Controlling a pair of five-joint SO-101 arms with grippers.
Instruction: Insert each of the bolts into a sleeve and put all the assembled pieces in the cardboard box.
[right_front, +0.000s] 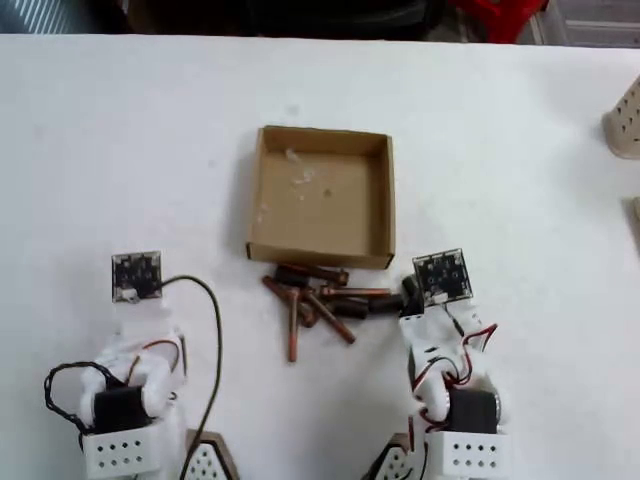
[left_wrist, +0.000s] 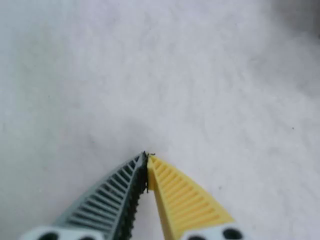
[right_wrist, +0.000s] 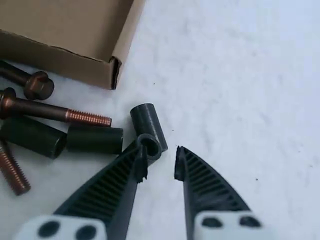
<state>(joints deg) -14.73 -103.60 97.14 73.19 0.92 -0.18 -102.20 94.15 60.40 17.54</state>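
White counter (right_front: 120, 130) runs across the whole scene from above, with a dark strip of room past its far edge. Near the middle sits the cardboard box (right_front: 320, 252), open at the top. I see no bolt or sleeve inside it, so I judge the task barely begun. Just in front of the box's near wall lies a loose heap of copper-coloured bolts (right_front: 293, 328) and short black sleeves (right_front: 350, 308). It lies between my two arms, where either could reach it.

My left claw (left_wrist: 146, 159) hangs over bare counter, well to the side of the heap. Its grey and yellow fingers are pressed together on nothing, and I read it as parked out of the way.

My right claw (right_wrist: 161, 164) is low at the heap's edge, black fingers spread. One fingertip touches, or nearly touches, the open end of a stray sleeve (right_wrist: 149, 131) lying on its side near the box corner. That sleeve is beside the finger, not between the two, so I judge the claw must shift sideways to straddle it. A bolt (right_wrist: 55, 113) lies close by.
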